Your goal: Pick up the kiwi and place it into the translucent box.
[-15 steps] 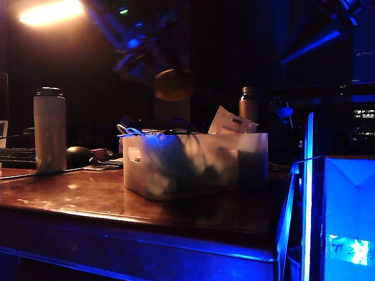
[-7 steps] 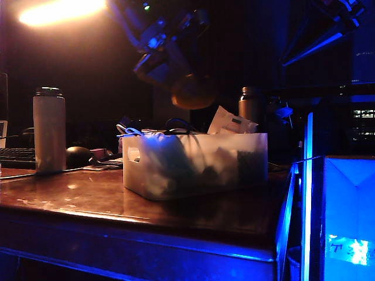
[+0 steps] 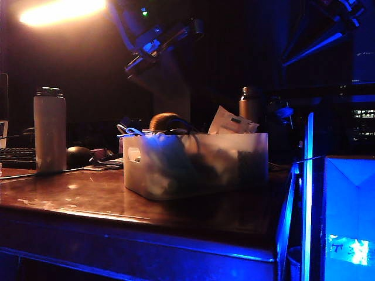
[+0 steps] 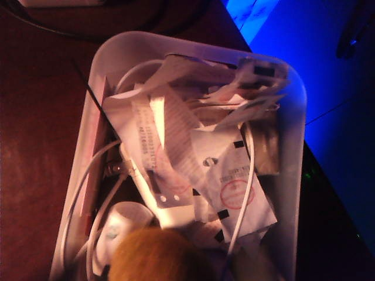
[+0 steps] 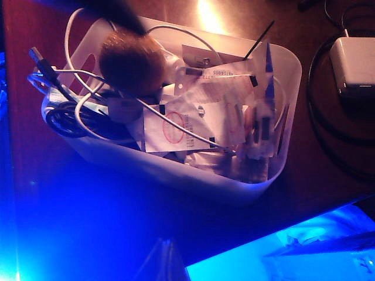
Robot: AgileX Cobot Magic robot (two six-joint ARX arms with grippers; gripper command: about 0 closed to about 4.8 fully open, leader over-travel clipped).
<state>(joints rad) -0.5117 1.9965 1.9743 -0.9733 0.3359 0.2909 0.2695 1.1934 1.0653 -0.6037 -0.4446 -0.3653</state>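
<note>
Exterior view: the translucent box (image 3: 193, 167) stands on the brown table (image 3: 70, 202), crammed with cables and paper packets. The kiwi (image 3: 164, 121) lies on top of that clutter at the handle end, its top showing over the rim. The left gripper (image 3: 146, 58) hangs well above it and apart from it, carrying nothing; the dark hides how its jaws stand, so I cannot tell. A white bottle (image 3: 50, 130), a dark mouse (image 3: 79, 156) and a keyboard (image 3: 16, 157) sit to the left of the box, a brown bottle (image 3: 250, 104) behind it, and a blue-lit box (image 3: 345, 216) at the right.

The wrist views look down into the box, which the exterior view cannot: a white cord (image 5: 176, 126) runs under the kiwi across a packet with a red circle (image 5: 174, 129). The right wrist view shows a white power adapter (image 5: 351, 64) beyond the box. The right gripper (image 5: 165, 260) is a faint shape over the table beside the box's long wall; I cannot tell its grip
</note>
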